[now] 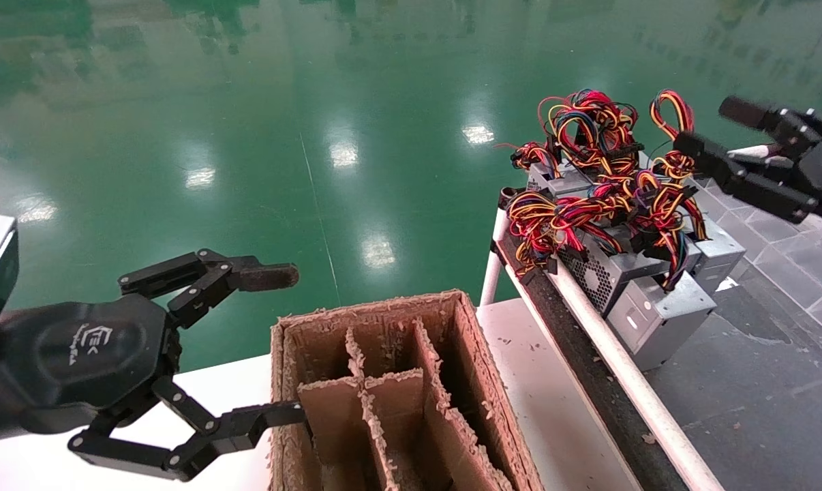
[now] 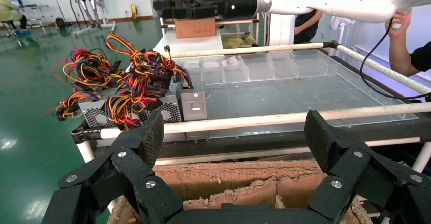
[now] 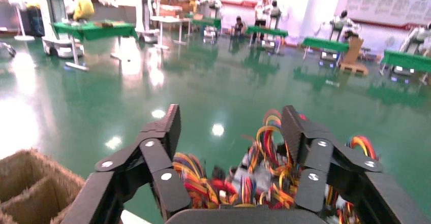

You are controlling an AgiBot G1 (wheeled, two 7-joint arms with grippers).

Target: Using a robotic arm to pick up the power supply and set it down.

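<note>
You've got about four power supplies [image 1: 646, 300] piled at 2 o'clock on the counter [image 1: 758, 382]. Right gripper [image 1: 714, 140] hovers above, fingers spread, empty. Left gripper [image 1: 285, 344] spread by the box [image 1: 482, 382].

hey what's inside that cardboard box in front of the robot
Only cardboard dividers show inside the cardboard box, splitting it into compartments. The visible compartments look empty; their bottoms are hidden. The left gripper hovers open beside it.
</note>
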